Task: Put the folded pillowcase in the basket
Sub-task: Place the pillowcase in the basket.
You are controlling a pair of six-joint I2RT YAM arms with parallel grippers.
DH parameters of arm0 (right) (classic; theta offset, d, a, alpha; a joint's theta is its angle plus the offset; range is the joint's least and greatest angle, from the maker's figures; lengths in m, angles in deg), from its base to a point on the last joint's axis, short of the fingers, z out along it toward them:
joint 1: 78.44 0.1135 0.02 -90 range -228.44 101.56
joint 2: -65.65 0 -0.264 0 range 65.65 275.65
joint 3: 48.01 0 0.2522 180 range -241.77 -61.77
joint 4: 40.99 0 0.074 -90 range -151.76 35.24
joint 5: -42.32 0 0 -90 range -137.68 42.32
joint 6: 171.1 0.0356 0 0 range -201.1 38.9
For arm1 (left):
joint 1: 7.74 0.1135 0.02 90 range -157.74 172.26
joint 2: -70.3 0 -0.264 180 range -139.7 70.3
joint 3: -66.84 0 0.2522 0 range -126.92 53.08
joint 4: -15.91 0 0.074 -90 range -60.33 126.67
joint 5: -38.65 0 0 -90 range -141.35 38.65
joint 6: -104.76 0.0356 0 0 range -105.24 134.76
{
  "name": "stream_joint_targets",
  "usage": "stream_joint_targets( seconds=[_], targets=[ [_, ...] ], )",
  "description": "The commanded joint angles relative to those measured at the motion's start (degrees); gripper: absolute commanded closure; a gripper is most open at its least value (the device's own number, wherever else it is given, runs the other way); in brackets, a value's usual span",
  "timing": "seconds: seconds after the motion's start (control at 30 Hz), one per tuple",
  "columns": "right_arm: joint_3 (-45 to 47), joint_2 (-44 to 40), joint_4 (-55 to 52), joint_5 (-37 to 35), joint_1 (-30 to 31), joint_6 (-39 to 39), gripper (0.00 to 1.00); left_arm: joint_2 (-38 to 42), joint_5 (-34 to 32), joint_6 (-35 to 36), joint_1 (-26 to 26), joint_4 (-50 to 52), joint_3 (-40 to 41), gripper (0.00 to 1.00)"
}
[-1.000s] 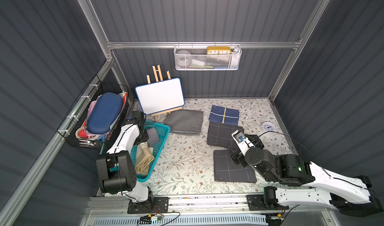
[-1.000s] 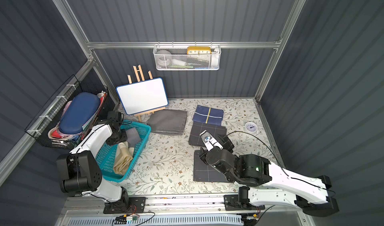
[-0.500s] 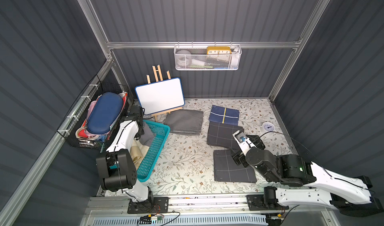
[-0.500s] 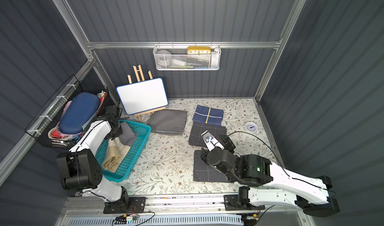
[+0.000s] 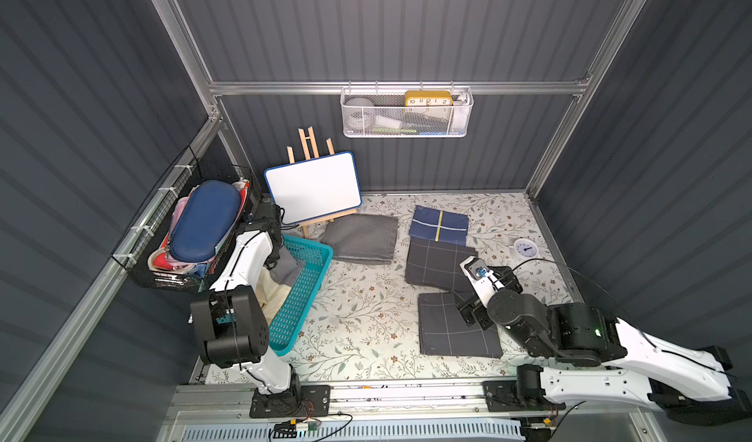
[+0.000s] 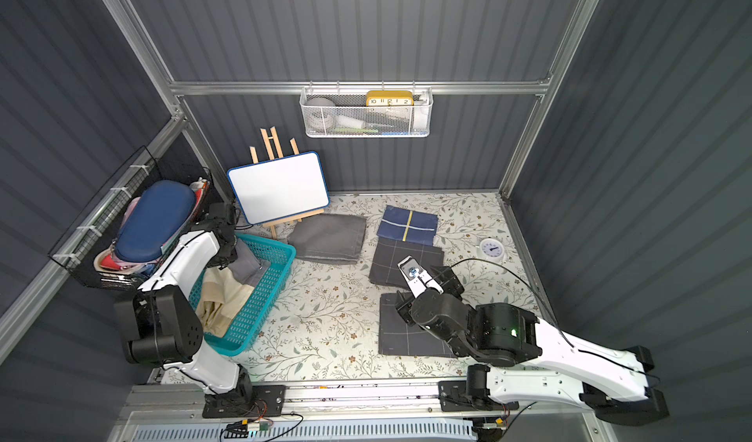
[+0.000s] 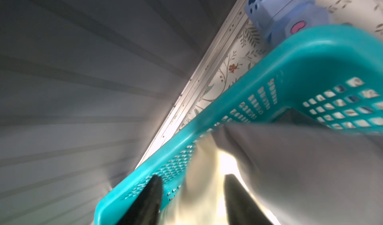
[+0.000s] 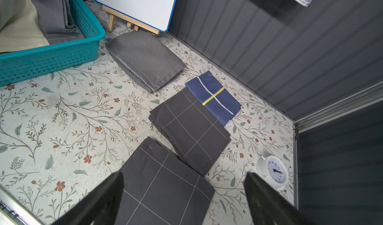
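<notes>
Left wrist view is showing the left gripper (image 7: 191,176) reaching into the teal basket (image 7: 310,54), fingers standing partly apart and clamping nothing I can make out, with the grey folded pillowcase (image 7: 300,161) lying inside just beside one finger, over cream cloth (image 7: 196,155). That finger is risking snagging a fold and dragging the pillowcase back over the rim, since the enclosure wall (image 7: 83,89) is crowding the gripper's outer side. Further right, open floral mat (image 5: 358,309) is giving room, and the right gripper (image 8: 184,174) is hovering wide open and empty above a checked dark cloth (image 8: 161,192).
</notes>
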State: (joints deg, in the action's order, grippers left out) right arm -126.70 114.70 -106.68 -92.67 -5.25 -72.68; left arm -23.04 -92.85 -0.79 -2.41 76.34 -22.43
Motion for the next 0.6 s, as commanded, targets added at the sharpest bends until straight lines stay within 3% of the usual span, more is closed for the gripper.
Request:
stream_joint_targets(
  seconds=[0.0,0.07,0.17,0.3,0.4,0.57],
  targets=[
    [-0.9,0.0,-1.2,0.0,0.1,1.4,0.04,1.7,2.1,-0.4,1.0,-1.0,1.1,0.55],
    [-0.9,-0.1,-1.2,-0.2,0.2,1.4,0.03,1.4,6.0,-0.9,1.0,-0.2,1.9,0.56],
    [-1.0,-0.5,-1.3,-0.1,0.2,1.6,0.03,2.5,7.7,-2.8,1.0,1.1,4.1,0.44],
    [-0.7,-0.5,-1.2,0.5,0.3,1.9,0.02,8.8,8.7,-2.8,0.8,-0.2,5.3,0.44],
    [-0.7,0.1,-1.4,0.7,0.2,2.0,0.01,15.2,11.0,1.6,-1.8,-2.9,5.1,0.41],
    [-0.6,0.9,-0.6,0.7,0.3,2.3,0.01,19.5,16.0,-1.4,-7.2,0.9,6.2,0.35]
  ],
)
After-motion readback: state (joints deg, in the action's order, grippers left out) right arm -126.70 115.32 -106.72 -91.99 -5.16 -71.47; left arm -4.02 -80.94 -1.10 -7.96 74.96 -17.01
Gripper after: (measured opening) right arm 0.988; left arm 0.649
